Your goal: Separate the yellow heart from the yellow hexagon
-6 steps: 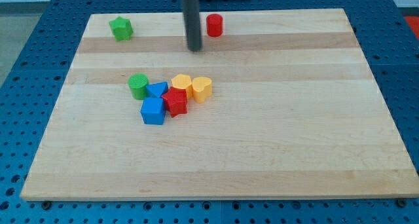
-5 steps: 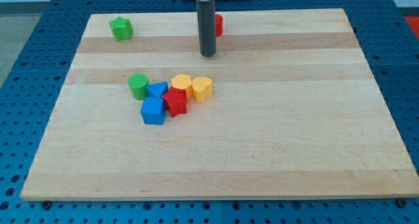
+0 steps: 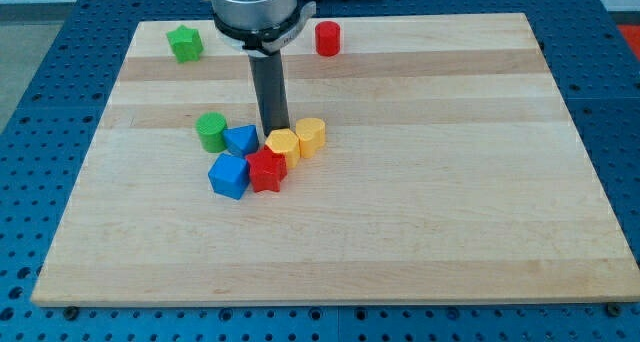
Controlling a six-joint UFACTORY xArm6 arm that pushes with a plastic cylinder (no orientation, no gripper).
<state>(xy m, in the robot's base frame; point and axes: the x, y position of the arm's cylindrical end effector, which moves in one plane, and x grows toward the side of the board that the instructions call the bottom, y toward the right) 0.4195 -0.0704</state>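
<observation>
Since dropping, tool nudged yellow hexagon

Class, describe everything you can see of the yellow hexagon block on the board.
The yellow hexagon is a small, matte, plastic-looking block lying flat near the board's middle. The yellow heart sits against its right side, the red block against its lower edge. My tip stands right at its upper-left edge.

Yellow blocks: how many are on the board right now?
2. The yellow hexagon sits just below my tip; the yellow heart touches it on the view's right. None seem hidden.
</observation>
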